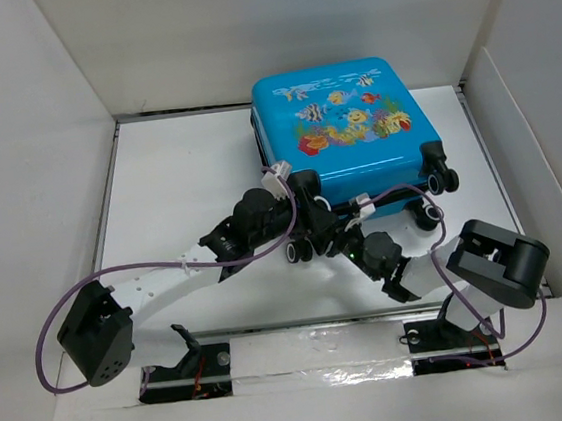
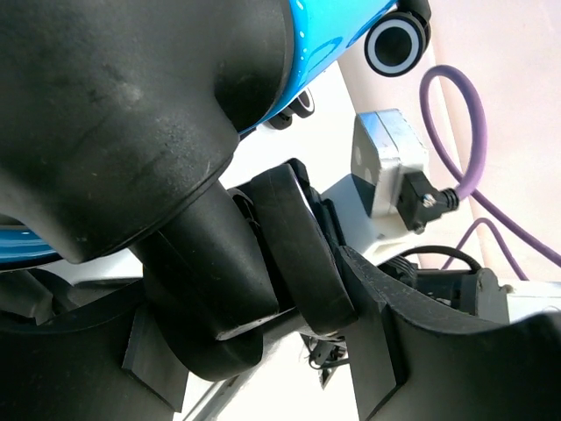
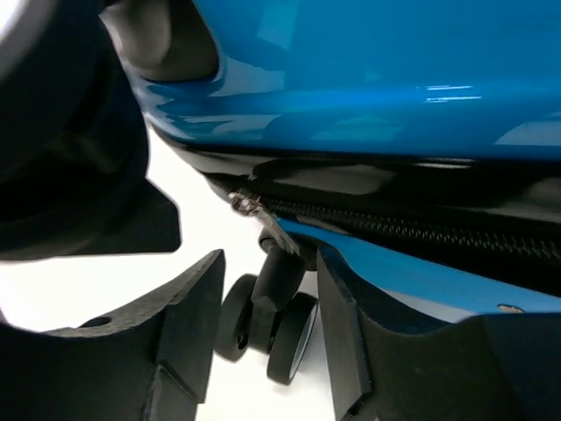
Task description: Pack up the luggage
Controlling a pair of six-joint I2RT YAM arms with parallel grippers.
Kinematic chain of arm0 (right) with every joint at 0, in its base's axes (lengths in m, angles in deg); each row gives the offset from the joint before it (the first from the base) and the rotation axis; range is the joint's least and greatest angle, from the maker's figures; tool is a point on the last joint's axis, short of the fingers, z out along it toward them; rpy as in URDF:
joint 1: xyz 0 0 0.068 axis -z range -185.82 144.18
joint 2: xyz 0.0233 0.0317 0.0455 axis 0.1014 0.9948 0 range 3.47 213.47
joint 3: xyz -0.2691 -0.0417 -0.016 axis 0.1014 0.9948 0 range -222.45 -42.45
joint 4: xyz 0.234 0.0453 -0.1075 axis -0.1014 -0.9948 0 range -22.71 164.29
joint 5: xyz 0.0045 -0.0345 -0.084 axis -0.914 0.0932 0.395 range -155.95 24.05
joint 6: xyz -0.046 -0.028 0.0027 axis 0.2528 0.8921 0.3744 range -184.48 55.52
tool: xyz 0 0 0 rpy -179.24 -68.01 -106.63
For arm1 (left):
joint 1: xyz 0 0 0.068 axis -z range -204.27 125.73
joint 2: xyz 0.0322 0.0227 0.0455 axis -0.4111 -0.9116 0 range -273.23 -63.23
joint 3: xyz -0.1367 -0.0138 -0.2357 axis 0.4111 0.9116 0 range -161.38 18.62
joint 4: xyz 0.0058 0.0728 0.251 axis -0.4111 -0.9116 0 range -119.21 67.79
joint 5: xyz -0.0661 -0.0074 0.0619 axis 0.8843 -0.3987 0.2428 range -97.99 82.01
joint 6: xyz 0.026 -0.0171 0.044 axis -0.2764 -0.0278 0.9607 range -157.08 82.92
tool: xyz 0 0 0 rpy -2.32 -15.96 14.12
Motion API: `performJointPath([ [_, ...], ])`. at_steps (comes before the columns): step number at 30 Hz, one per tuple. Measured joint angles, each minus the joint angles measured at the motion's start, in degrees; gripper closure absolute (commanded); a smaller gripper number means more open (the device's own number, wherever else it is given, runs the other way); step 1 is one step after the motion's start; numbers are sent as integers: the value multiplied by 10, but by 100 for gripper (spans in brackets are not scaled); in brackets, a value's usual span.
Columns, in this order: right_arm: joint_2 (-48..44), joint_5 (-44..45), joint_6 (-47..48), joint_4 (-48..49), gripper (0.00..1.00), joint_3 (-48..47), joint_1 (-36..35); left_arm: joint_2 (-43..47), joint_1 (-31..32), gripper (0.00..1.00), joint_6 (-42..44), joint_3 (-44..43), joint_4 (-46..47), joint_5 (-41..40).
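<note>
Luggage zipper edge just beyond right end effector

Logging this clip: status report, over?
Right gripper open by the zip pull. Left gripper around a black part, grip unclear. Luggage shut, lying flat. Both crowd its near wheels.

The left gripper and the right gripper nearly meet at mid-frame, both with jaws apart.
</note>
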Motion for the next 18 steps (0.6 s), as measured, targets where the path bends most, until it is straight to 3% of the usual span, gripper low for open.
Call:
performJointPath([
  [1,7,4,0,3,61,-4,-1,0,0,100,0,0,0,1],
  [5,30,20,-5,14,78,-18,-2,0,0,100,-2,0,0,3],
  [6,34,24,-5,16,87,-18,-2,0,0,100,-2,0,0,3],
  [10,45,42,-8,21,100,-15,-16,0,0,100,-2,0,0,3],
  [18,76,97,-5,52,100,-31,-82,-2,0,100,-5,0,1,5],
])
